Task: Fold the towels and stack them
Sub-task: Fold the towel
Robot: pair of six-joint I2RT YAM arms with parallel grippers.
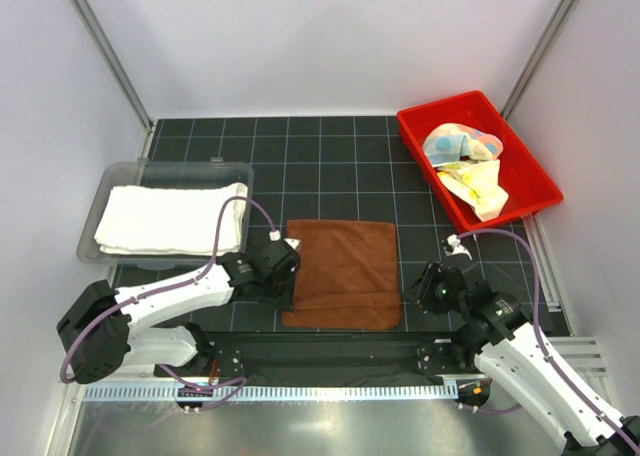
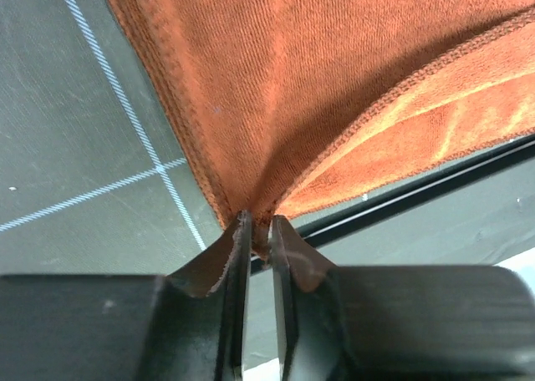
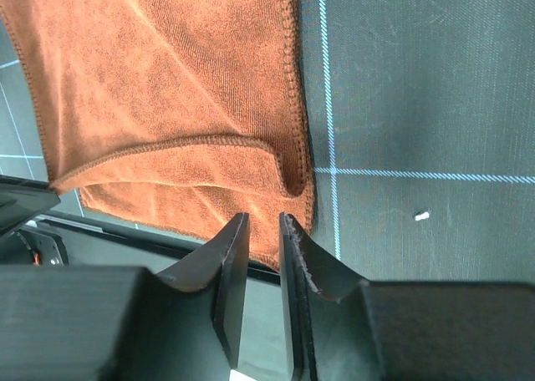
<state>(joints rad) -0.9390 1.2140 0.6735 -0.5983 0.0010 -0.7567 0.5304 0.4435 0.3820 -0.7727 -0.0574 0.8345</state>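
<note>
Left gripper (image 2: 259,224) is pinching the folded brown terry towel (image 1: 345,266) at its left edge; right gripper (image 3: 263,220), jaws slightly parted, is hovering beside the right.

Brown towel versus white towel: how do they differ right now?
The brown towel lies on the mat folded only in half; the white towel lies fully folded in the clear bin. Brown looks thin; white is a thicker pile. Brown's corner sits in the left gripper; white is untouched. Both lie flat.
</note>
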